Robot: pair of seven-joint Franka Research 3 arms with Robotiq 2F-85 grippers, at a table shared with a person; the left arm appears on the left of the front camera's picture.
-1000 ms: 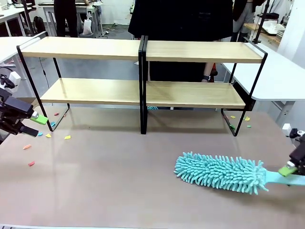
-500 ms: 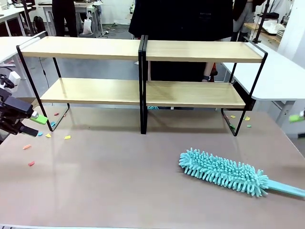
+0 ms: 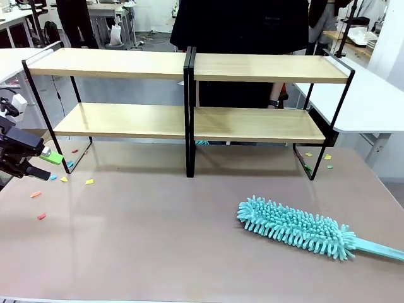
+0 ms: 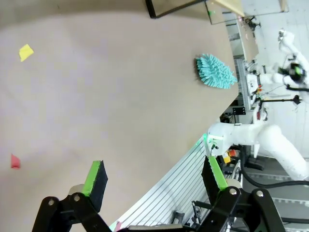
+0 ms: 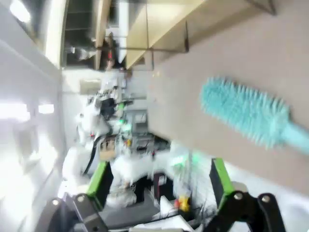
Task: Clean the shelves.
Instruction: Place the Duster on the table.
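Lying flat on the brown table [image 3: 158, 246], the fluffy blue duster [image 3: 293, 227] is near the right front corner, with its thin handle pointing off to the right edge. Nothing is holding it. The shelves [image 3: 187, 66] stand at the back of the table, two joined racks with four light wood boards, and all four boards look bare. I cannot tell if they have been wiped or not. My guess is that the wiping is either finished or not begun, since the duster is put down.

The left gripper [image 3: 44, 163] hangs by the left edge of the table, near the left foot of the shelves. Its green fingers are spread apart with nothing between them. The right gripper [image 5: 159, 181] is spread wide too and holds nothing; its view is blurry, with the duster lying ahead of it.

Small bits of colored paper [image 3: 89, 182] lie on the table by the left foot of the shelves, and a few more by the right foot. A person in dark clothes [image 3: 246, 25] stands just behind the shelves. Nothing blocks the way from the duster to the boards.
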